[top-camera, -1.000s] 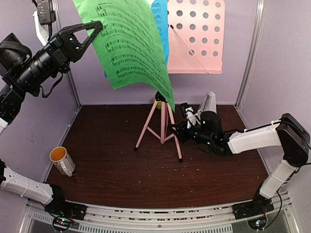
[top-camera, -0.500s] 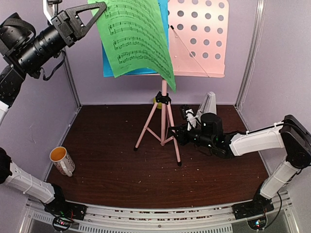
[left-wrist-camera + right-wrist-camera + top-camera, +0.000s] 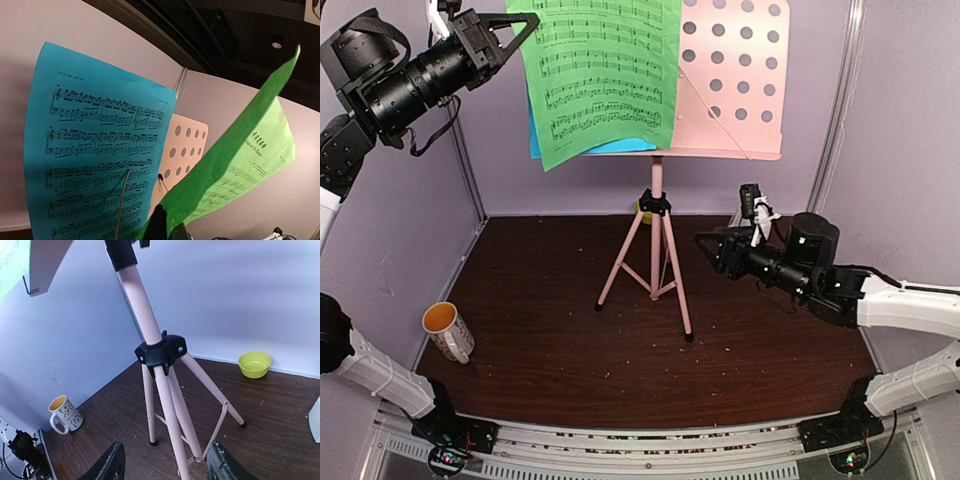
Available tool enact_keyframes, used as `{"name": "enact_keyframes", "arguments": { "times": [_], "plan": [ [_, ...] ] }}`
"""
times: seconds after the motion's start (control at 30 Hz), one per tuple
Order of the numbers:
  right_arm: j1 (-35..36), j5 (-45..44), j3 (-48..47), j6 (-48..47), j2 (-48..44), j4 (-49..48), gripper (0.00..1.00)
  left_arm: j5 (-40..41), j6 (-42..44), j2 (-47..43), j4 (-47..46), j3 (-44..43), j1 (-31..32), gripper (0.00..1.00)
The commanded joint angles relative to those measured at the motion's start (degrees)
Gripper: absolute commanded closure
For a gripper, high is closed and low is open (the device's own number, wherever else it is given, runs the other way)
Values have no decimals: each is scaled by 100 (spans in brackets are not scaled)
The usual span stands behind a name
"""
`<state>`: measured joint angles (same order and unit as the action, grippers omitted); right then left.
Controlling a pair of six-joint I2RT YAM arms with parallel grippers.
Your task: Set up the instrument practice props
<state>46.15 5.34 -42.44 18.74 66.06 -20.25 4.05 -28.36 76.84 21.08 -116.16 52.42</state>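
Three views, one stand [image 3: 657,178].
Top camera looks down and forward over the whole table [image 3: 550,330]. Left wrist looks up, close, at blue sheet [image 3: 90,150] and green sheet [image 3: 240,165]. Right wrist, low and near, faces the stand's legs, mug [image 3: 64,412] and bowl [image 3: 254,363].

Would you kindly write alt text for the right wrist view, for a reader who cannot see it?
The pole and tripod legs of a pink music stand rise from a dark wooden table, framed at the bottom edge by the open right gripper. A white mug stands at left by the wall, a lime-green bowl at back right.
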Motion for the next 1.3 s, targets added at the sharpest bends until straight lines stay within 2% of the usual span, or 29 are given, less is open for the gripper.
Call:
{"name": "enact_keyframes", "arguments": {
  "times": [0.0,0.17,0.43,0.6,0.93,1.27],
  "plan": [
    [13,-475,-380,-384,-640,1328,43,249,-311,-140,-118,69,-46,100],
    [41,-580,-1159,-524,-1287,2464,46,272,-385,-384,-572,477,-48,100],
    [310,-1164,-3071,-766,-1328,4441,50,211,-472,-329,-834,495,-48,100],
    [580,-1609,-3909,-820,-919,4671,50,241,-567,-327,-1009,643,-48,100],
    [1172,-2687,-5811,-1575,612,5076,44,453,-626,-586,-1290,1042,-48,100],
    [1272,-3224,-6728,-1995,1457,5118,48,462,-622,-598,-1392,1156,-48,100]
  ]
}}
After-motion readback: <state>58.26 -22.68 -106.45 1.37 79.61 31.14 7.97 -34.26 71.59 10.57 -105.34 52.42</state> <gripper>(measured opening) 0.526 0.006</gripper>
